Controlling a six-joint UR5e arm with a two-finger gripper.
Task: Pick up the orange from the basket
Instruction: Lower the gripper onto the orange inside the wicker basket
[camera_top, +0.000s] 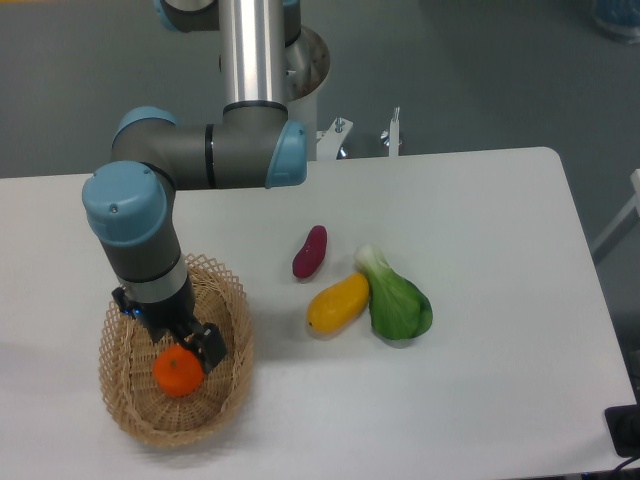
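The orange (177, 374) is small, round and bright orange, and lies in the middle of the oval tan wicker basket (228, 392) at the table's front left. My gripper (188, 358) hangs above the basket and sits right over the orange. One black finger (211, 347) shows against the orange's upper right side. The other finger shows over the basket's left side. I cannot tell whether the jaws press on the orange.
On the white table (480, 220), to the right of the basket, lie a purple-red sweet potato (309, 252), an elongated yellow mango-like fruit (338, 304) and a green leafy vegetable (396, 302). The arm's base column (258, 50) stands at the back.
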